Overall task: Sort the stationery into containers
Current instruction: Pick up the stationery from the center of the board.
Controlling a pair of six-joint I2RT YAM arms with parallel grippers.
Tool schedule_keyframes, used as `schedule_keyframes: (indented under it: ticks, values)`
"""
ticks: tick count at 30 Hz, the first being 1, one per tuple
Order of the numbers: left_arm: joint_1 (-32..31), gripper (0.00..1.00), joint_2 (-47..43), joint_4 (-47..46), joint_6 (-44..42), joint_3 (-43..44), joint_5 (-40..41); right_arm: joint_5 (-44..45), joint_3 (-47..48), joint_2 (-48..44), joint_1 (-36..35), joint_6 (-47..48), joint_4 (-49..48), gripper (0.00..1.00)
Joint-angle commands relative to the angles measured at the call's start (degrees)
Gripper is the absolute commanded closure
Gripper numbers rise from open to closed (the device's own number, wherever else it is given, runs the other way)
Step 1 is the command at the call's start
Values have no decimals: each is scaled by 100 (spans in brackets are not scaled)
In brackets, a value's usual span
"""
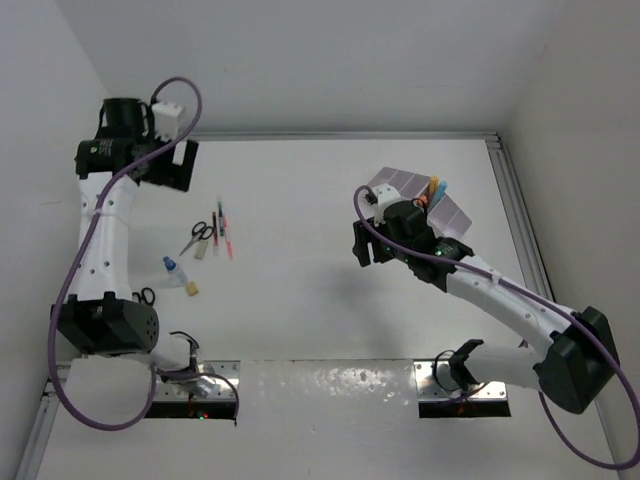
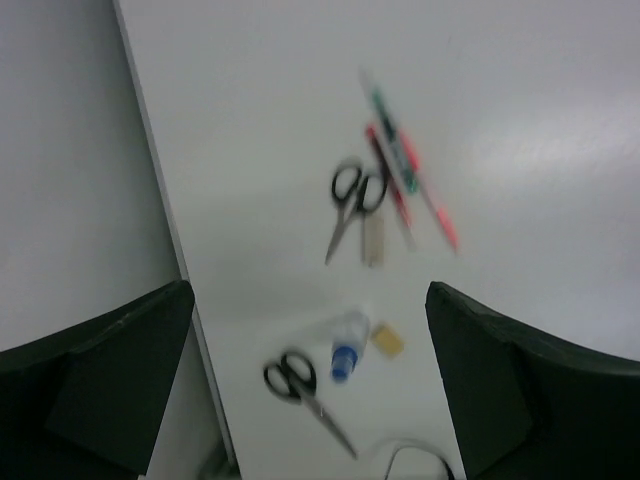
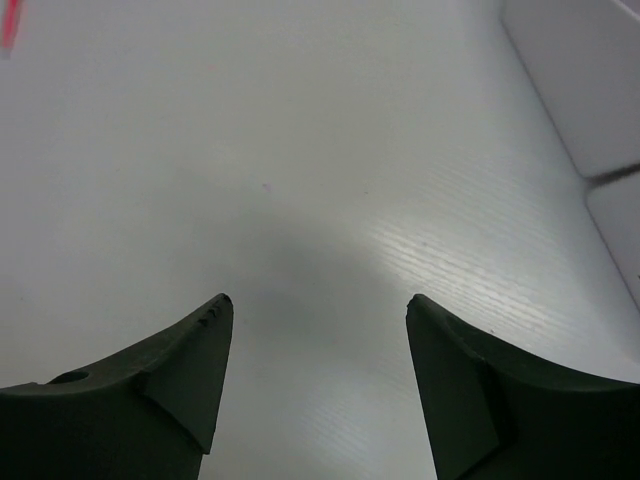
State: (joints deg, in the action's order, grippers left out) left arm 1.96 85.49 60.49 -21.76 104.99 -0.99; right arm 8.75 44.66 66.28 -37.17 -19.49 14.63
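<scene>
blk-handled scissors (image 2: 347, 215), red pens (image 2: 400, 210), blue-capped bottle (image 2: 347, 345), lilac-lined organiser (image 1: 400, 182)

A white table (image 1: 300, 300) fills the scene, enclosed on three sides by plain white walls (image 1: 350, 60). A silver metal rail (image 1: 517, 215) runs along its right edge.

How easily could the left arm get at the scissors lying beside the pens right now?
Probably easily. The left hand hangs open above them with nothing in between, and the scissors lie flat on the table. Only the pens and a small beige piece crowd one side.
</scene>
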Motion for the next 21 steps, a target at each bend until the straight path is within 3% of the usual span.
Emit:
schedule_keyframes:
  ticks: [1, 5, 10, 17, 21]
  values:
    - [1075, 0, -680, 895, -696, -916, -752, -673, 621, 323, -63, 243, -409, 31]
    - [1851, 0, -1280, 711, -1751, -2558, -683, -840, 780, 623, -133, 261, -347, 31]
    - [2520, 0, -1369, 579, -2262, -3185, -1113, -805, 369, 580, -229, 33, -637, 31]
    - [2450, 0, -895, 209, -2438, -3669, -1122, -533, -159, 236, -238, 67, -559, 30]
    - [2125, 0, -1087, -159, -2509, -4151, -1043, -269, -230, 175, -221, 199, -461, 30]
